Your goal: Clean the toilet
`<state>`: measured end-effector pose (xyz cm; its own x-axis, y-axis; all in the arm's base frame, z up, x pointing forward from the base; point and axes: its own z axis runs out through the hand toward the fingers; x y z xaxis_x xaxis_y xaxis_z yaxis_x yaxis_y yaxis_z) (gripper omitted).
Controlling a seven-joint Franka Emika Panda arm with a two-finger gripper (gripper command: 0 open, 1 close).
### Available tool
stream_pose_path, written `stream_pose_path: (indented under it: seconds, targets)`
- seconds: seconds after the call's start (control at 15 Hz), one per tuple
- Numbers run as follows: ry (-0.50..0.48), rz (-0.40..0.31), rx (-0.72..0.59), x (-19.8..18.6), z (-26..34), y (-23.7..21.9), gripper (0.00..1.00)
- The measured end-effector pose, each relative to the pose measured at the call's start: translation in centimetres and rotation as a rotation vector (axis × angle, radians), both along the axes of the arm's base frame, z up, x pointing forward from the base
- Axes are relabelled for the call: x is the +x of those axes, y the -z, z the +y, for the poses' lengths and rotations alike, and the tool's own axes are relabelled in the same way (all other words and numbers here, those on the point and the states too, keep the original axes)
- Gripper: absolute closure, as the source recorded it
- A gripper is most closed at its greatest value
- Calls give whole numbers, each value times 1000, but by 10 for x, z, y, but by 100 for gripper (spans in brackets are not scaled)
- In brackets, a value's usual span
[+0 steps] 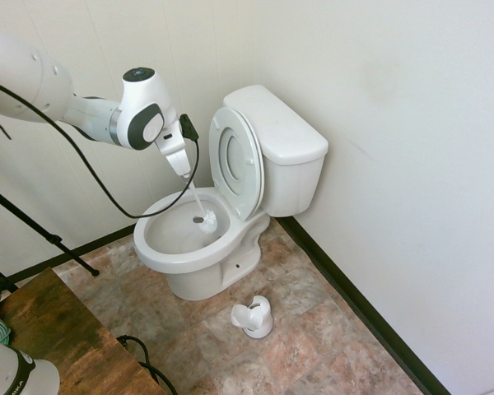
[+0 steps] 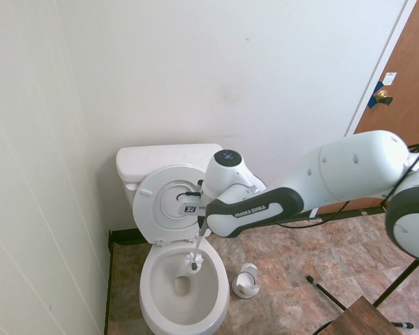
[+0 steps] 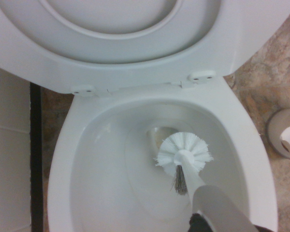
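My hand [image 1: 184, 169], clenched on 1 white toilet brush [image 1: 207, 220], hung over the toilet [image 1: 181, 247] in the corner, seat and lid raised. The glazed porcelain looked hard and slick; only the light brush handle needed gripping.

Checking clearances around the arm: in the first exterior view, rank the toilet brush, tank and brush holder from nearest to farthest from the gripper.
1. toilet brush: in the gripper, head in the bowl.
2. tank: behind, against the wall.
3. brush holder: on the floor, beside the toilet.
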<state>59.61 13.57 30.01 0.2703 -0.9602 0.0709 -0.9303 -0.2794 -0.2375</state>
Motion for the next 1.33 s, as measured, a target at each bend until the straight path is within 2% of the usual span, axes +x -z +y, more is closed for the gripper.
stream_pose_path:
  seconds: [0.33,0.6,1.0,1.33]
  targets:
    - [98,-28,-59,44,34,69,100]
    - [116,-39,-76,63,62,104,100]
    - [86,-54,-70,55,111,107,100]
    - [52,-29,-81,41,133,122,100]
